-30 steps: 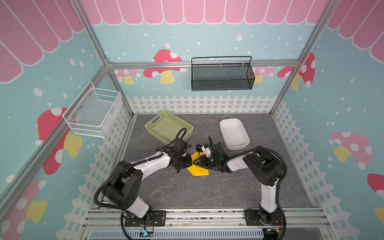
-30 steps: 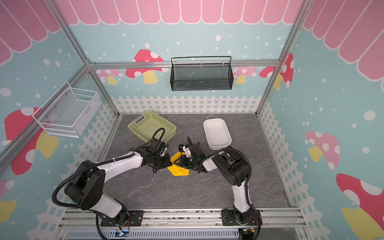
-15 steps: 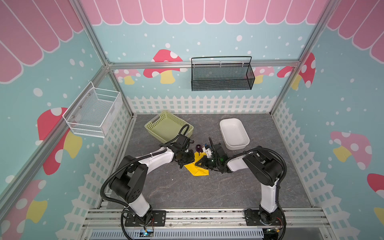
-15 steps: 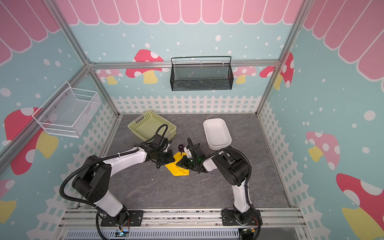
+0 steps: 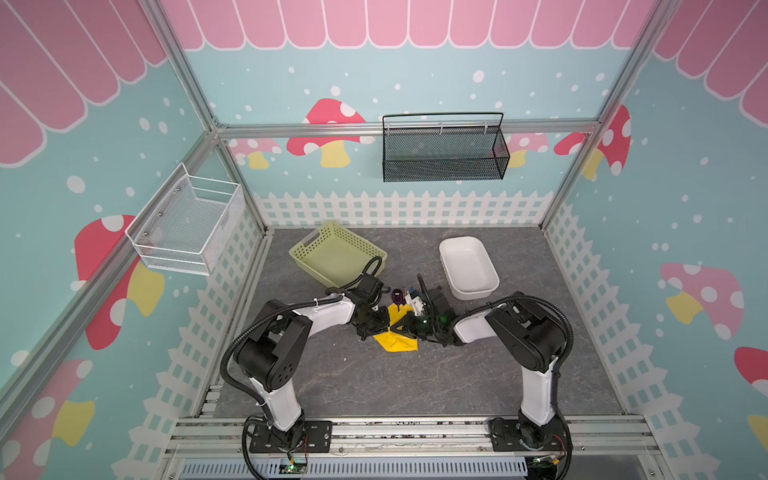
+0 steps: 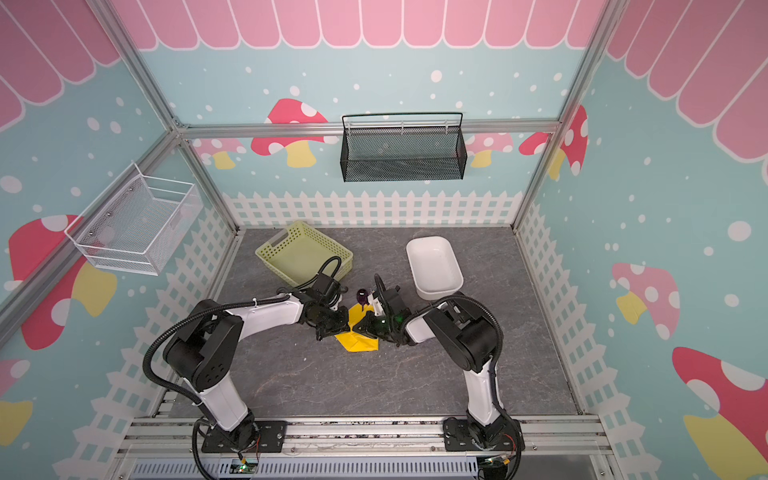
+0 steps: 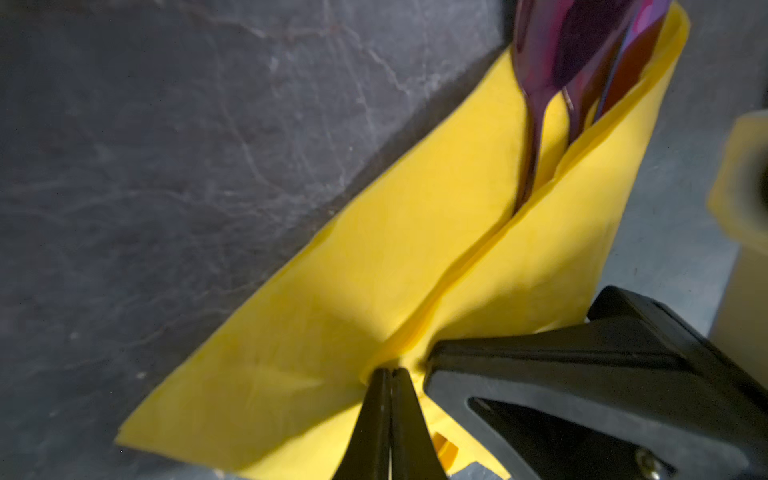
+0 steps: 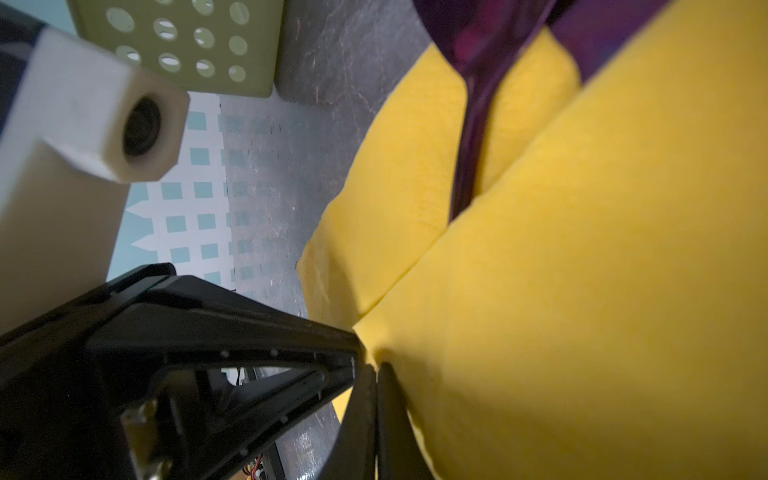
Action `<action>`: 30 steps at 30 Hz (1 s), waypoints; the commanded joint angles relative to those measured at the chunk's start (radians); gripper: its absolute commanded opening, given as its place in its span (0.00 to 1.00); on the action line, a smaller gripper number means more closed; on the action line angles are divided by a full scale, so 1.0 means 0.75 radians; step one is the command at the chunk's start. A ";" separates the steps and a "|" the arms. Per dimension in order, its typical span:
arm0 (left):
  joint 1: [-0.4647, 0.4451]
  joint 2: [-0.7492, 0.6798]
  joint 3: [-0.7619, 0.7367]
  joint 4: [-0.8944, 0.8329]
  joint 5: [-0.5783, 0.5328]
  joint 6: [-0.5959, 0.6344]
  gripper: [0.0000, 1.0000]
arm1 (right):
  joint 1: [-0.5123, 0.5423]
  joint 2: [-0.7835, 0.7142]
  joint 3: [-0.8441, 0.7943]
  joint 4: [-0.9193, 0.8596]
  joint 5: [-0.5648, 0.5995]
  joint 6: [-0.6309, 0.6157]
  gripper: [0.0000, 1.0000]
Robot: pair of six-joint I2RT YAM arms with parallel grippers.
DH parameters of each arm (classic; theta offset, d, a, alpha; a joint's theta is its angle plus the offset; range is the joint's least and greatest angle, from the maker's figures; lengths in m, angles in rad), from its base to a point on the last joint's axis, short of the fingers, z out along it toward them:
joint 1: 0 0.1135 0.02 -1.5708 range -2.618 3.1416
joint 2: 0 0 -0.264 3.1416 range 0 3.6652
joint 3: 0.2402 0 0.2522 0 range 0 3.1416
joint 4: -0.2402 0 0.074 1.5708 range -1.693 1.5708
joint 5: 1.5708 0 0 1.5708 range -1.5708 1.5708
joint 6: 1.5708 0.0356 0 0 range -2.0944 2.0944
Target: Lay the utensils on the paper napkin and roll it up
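1. Since the paper napkin [image 5: 397, 341] is already folded over the utensils [image 7: 582, 62], the rolling step is judged to be in hand. The placing is taken as done, though the fork cannot be made out.
2. The napkin is found on the worktop [image 5: 374, 382] near the green basket [image 5: 336, 253], on the basket's side facing the arm bases. The purple spoon [image 5: 397, 296] is seen poking out of the napkin end nearer the basket.
3. The left jaws are pressed together, pinching the napkin where its flaps overlap. The right jaws are likewise pressed together on a pucker of paper just beside them.
4. For the next move, a steady left pinch is judged to be needed while the right jaws open and shift toward the spoon end. The flap must be wound around the handles without the thin paper being torn or the utensils sliding out.
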 commanded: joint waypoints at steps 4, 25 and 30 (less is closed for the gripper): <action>0.002 0.029 -0.021 -0.019 -0.023 0.022 0.07 | 0.008 -0.118 0.054 -0.212 0.085 -0.083 0.10; 0.004 0.042 -0.033 -0.019 -0.030 0.028 0.05 | 0.058 -0.134 0.381 -0.851 0.247 -0.310 0.27; 0.005 0.039 -0.035 -0.022 -0.025 0.031 0.04 | 0.067 -0.045 0.443 -0.886 0.245 -0.326 0.26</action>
